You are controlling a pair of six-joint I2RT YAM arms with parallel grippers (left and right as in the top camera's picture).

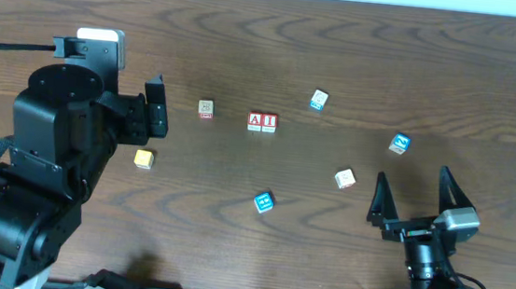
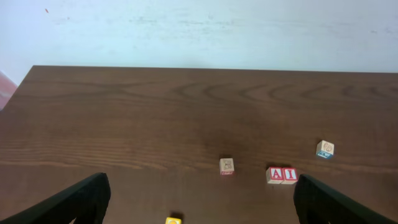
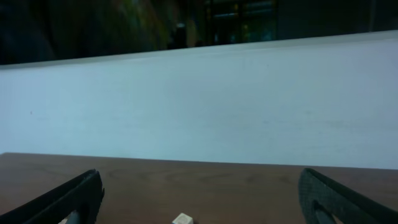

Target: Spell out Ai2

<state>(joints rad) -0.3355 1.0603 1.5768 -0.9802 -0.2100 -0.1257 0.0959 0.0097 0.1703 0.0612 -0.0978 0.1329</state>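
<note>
Two red-lettered blocks, A [image 1: 255, 121] and I [image 1: 270, 122], stand touching side by side at the table's middle. They also show in the left wrist view, A [image 2: 276, 175] and I [image 2: 289, 175]. My left gripper [image 1: 158, 108] is open and empty, left of them, with its fingers wide in the left wrist view [image 2: 199, 208]. My right gripper [image 1: 413, 177] is open and empty at the front right, above the table in the right wrist view [image 3: 199, 202]. Loose blocks lie around; I cannot read a 2 on any of them.
Near the left gripper are a tan block [image 1: 206, 109] and a yellow block [image 1: 143, 159]. A blue block [image 1: 263, 202] lies in front of the pair. A cream block [image 1: 345, 178], a blue block [image 1: 399, 144] and a light-blue block [image 1: 319, 99] lie to the right.
</note>
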